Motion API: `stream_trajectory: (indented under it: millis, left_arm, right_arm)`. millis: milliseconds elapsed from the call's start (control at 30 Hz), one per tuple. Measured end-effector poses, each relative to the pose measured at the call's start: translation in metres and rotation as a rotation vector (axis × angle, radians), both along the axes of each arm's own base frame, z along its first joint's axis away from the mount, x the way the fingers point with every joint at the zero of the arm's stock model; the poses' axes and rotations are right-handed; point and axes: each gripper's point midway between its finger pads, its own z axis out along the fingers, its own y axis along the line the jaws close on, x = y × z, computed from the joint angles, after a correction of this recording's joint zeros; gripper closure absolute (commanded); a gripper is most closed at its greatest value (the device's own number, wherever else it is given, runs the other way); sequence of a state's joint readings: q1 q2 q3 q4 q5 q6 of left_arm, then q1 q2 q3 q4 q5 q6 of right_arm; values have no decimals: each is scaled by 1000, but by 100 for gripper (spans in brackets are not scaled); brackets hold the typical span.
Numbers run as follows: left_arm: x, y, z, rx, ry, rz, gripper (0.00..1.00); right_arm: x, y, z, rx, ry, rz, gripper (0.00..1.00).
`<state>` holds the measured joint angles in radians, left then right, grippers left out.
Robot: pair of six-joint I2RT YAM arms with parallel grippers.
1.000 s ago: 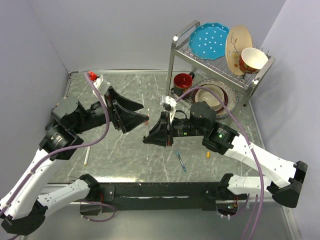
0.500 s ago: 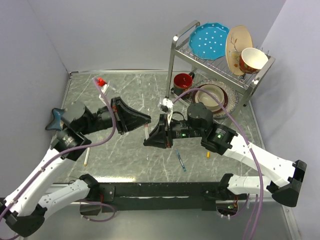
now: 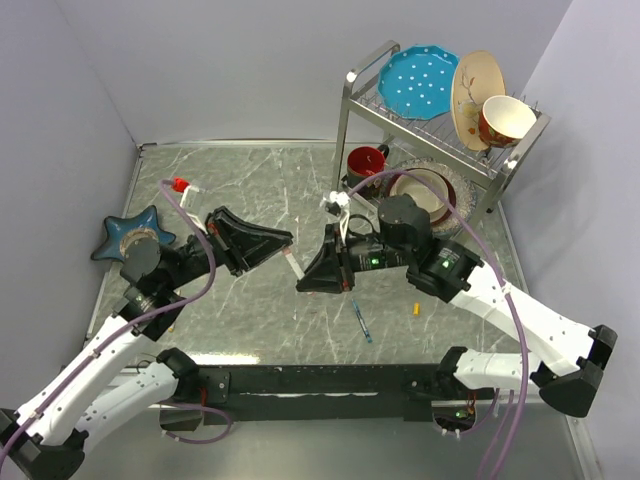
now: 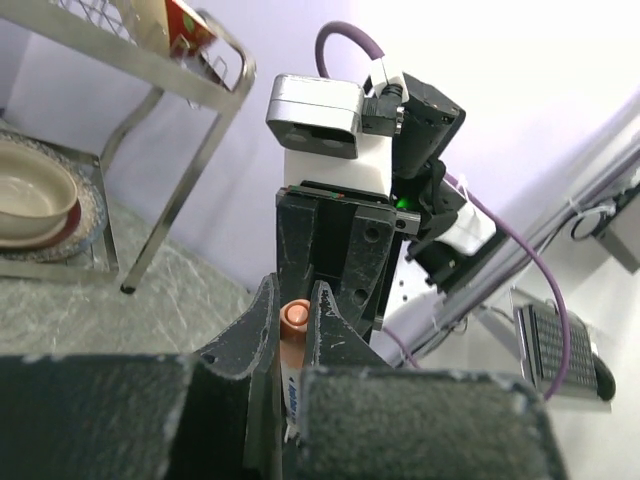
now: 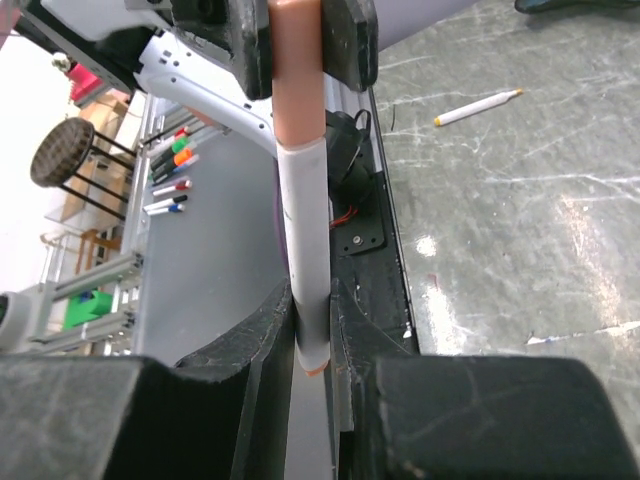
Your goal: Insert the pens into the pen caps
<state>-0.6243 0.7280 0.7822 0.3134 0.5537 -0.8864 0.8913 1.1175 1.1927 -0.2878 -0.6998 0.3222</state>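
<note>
A white pen (image 3: 292, 263) with a red-orange pen cap (image 4: 294, 318) on its end spans the gap between my two grippers, above the table. My left gripper (image 3: 287, 243) is shut on the cap end (image 5: 296, 70). My right gripper (image 5: 312, 292) is shut on the white barrel (image 5: 303, 230), whose orange tail shows between the jaws. A blue-teal pen (image 3: 360, 321) and a yellow-orange cap (image 3: 416, 310) lie on the table near the right arm. Another white pen (image 5: 478, 107) lies on the marble by the left arm.
A metal dish rack (image 3: 352, 110) with a blue plate and bowls stands at the back right. A red mug (image 3: 365, 160) and stacked bowls (image 3: 425, 195) sit beneath it. A blue star-shaped dish (image 3: 135, 232) lies at the left, by the wall.
My left gripper went from wide open to shut on the cap end of the pen, and the left arm moved down slightly. The right gripper kept its hold and shifted slightly right.
</note>
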Motion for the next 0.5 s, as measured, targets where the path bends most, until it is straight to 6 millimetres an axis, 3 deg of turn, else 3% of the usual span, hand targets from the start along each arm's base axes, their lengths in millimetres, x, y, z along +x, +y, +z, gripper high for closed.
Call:
stream_trajectory:
  millis: [267,500]
  left_arm:
    - [3,13,14,-108,-1,73,99]
    - [3,11,13,-212,61,70,99]
  right_arm:
    - [3,4,21,-14,29,20,100]
    - [2,7,19,-29,66,40,100]
